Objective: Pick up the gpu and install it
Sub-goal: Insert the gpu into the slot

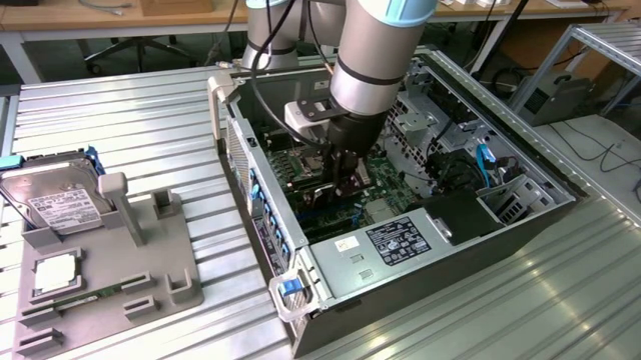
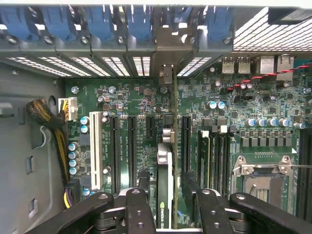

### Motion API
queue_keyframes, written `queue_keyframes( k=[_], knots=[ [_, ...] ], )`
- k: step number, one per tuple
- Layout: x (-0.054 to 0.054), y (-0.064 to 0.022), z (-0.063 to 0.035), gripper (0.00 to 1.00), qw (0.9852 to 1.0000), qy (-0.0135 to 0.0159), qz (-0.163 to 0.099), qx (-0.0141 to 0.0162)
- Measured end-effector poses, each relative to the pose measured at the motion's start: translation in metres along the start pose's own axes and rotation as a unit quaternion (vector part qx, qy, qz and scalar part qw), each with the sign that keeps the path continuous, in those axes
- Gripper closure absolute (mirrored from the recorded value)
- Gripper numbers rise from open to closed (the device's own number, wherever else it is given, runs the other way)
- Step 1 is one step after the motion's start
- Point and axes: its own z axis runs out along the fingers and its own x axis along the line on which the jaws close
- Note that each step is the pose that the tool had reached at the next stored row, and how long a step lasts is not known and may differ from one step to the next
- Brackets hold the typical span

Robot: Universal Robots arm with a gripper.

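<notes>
The gpu [image 2: 165,161] stands on edge in an expansion slot of the green motherboard [image 2: 126,97], its thin black and brownish edge running toward the slot openings in the case's rear wall. My gripper [image 2: 168,195] straddles the card, one black finger on each side with a narrow gap to the card, so it is open and holds nothing. In the exterior view the gripper [image 1: 346,184] reaches down inside the open computer case [image 1: 251,172], and its body hides most of the card.
A power supply [image 1: 395,240] fills the case's near corner, with drive cages and blue cables [image 1: 486,161] on the exterior view's right. Outside the case, a grey fixture [image 1: 110,277] carries a silver hard drive [image 1: 55,199] and a small green memory stick [image 1: 85,298]. Blue latches [image 2: 141,22] line the rear slots.
</notes>
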Motion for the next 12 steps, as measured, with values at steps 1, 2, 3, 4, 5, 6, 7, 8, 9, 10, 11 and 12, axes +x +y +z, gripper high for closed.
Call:
queue_keyframes(
  k=[1,2,3,4,5,6,7,8,9,10,11,12],
  knots=[
    [-0.0001,0.0000,-0.0021,0.59,1.0000,0.0000,0.000,0.0000],
    [-0.0002,0.0000,-0.0039,0.59,1.0000,0.0001,0.000,0.0000],
    [-0.0002,0.0000,-0.0046,0.59,1.0000,0.0000,0.000,0.0000],
    [-0.0002,0.0001,-0.0046,0.59,1.0000,0.0000,0.000,0.0000],
    [-0.0002,0.0000,-0.0046,0.59,1.0000,-0.0001,0.000,0.0000],
    [-0.0002,0.0000,-0.0046,0.59,1.0000,0.0000,0.000,0.0000],
    [-0.0002,0.0001,-0.0045,0.59,1.0000,0.0000,0.001,0.0000],
    [-0.0002,0.0001,-0.0045,0.59,1.0000,0.0001,0.001,0.0000],
    [-0.0002,0.0001,-0.0044,0.59,1.0000,0.0001,0.002,0.0000],
    [-0.0002,0.0000,-0.0041,0.59,1.0000,0.0000,0.002,0.0000],
    [-0.0002,0.0000,-0.0035,0.59,1.0000,-0.0001,0.002,0.0001],
    [-0.0002,0.0001,-0.0026,0.59,1.0000,-0.0001,0.002,0.0001]
  ],
)
